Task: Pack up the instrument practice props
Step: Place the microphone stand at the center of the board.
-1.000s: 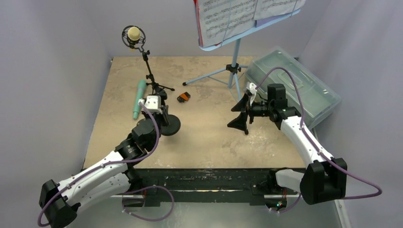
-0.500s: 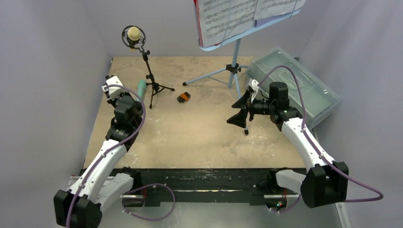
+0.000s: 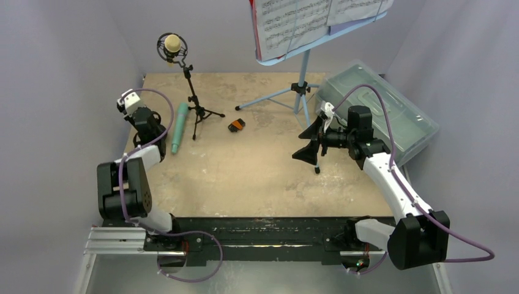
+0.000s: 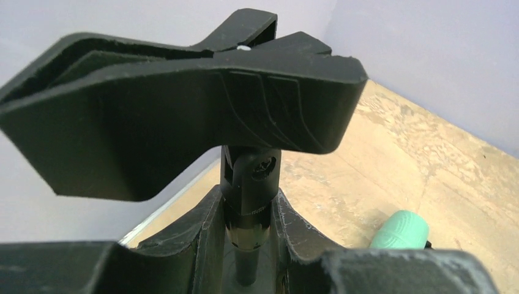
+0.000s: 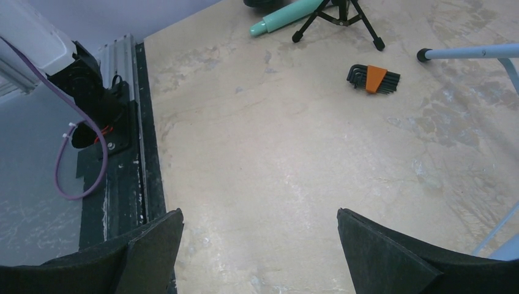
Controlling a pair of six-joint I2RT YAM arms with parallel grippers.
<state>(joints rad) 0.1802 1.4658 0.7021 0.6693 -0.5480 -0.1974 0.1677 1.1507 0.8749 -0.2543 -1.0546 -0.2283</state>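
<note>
We record the teal microphone [image 3: 179, 127] lying flat on the counter [image 3: 257, 177] beside the upright black tripod [image 3: 194, 104] bearing the beige microphone [image 3: 173, 44], the light-blue music rack [image 3: 304, 76] standing behind with white sheets [image 3: 294, 24], and the black pole [image 4: 248, 184] clamped in the left end effector [image 4: 248, 245].

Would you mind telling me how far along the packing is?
Done: nothing visibly; the box looks shut. In hand: the left gripper clamps the black pole. Remaining: teal microphone lying on the table, beige microphone on its tripod, music rack holding sheets. The right gripper is open, empty.
</note>
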